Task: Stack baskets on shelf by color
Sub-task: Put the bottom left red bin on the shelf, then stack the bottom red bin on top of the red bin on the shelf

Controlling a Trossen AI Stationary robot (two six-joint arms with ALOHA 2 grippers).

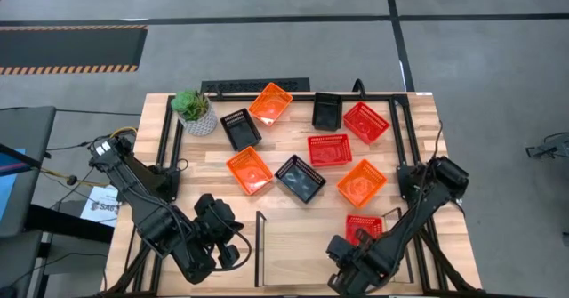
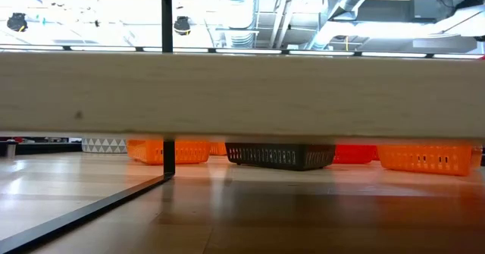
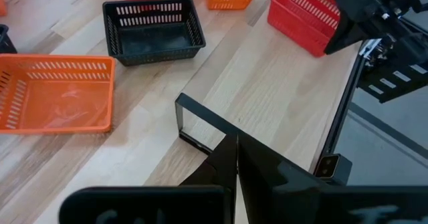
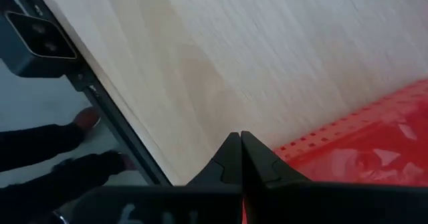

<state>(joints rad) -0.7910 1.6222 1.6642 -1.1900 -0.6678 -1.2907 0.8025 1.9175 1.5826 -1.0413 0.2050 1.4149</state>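
So I've got both arms parked at the near edge of the counter (image 1: 293, 253) right now. My left hand (image 3: 235, 158) has its fingers pressed together into a point, hovering over bare wood just short of the shelf (image 1: 307, 245), which sits at the near middle of the counter between the two arms. My right hand (image 4: 241, 150) is pressed together too, tips meeting, right over the shelf at the counter's near edge with a red basket (image 4: 374, 144) just beside it; from above that's the red basket (image 1: 363, 228) tucked against the right arm. The other eight baskets are all scattered loose on the counter, none stacked and none on the shelf. Along the far side there's a black basket (image 1: 240, 128), an orange basket (image 1: 270, 102) tilted up next to it, another black basket (image 1: 326, 111), and a red basket (image 1: 365, 122) near the far right. In the middle: a red basket (image 1: 329, 149), an orange basket (image 1: 250, 171), a black basket (image 1: 300, 178) just beside that one, and an orange basket (image 1: 361, 182) off to the right. A small potted plant (image 1: 194, 111) sits at the far left corner. From counter height the shelf board fills most of the picture, with a few baskets peeking out under it. The right wrist camera also catches a shoe (image 4: 85, 119) on the floor past the counter's edge.
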